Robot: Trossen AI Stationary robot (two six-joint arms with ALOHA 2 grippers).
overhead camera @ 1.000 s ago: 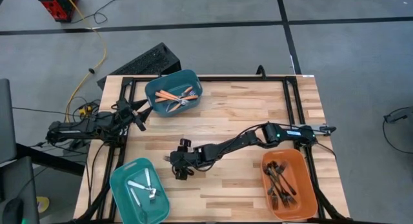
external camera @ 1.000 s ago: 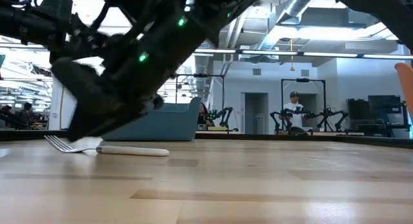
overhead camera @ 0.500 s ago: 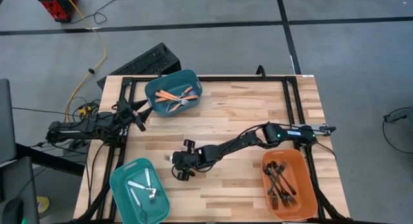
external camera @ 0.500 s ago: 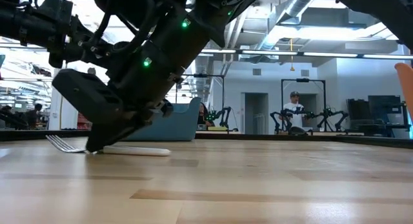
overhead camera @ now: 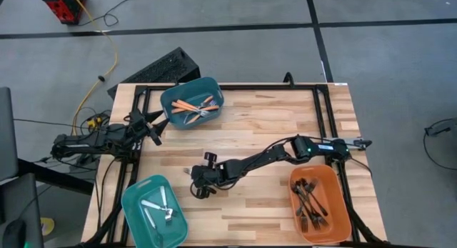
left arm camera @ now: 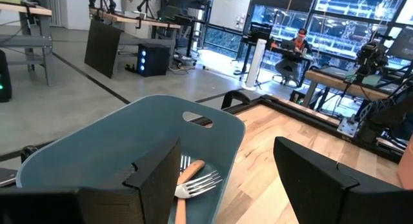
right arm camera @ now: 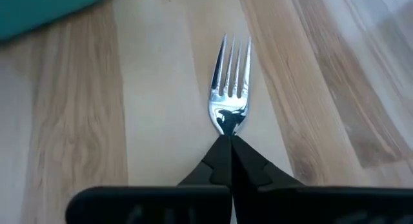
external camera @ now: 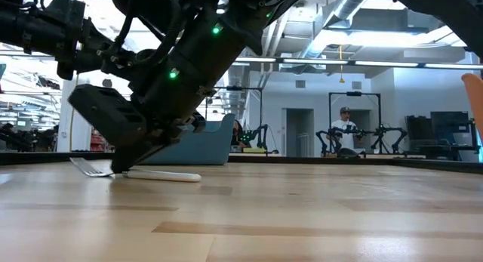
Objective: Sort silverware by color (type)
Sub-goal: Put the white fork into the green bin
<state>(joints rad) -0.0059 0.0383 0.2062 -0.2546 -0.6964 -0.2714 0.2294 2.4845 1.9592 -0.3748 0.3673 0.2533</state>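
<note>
The right gripper (right arm camera: 230,141) was clamped tight on the neck of a shiny metal fork (right arm camera: 230,88) with a white handle lying on the pale wooden table (overhead camera: 264,123); its tines pointed toward nine o'clock in the high view. The left gripper (left arm camera: 226,179), fingers spread and empty, hung at the teal plastic bin (left arm camera: 116,140).

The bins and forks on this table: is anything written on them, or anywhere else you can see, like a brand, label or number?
There is no readable text in any view.
The teal bins, the orange bin and the white-handled fork carry no visible lettering.
The right gripper, shut on that fork, shows no marking.
The screens and equipment in the room behind are too small and blurred to read.
</note>
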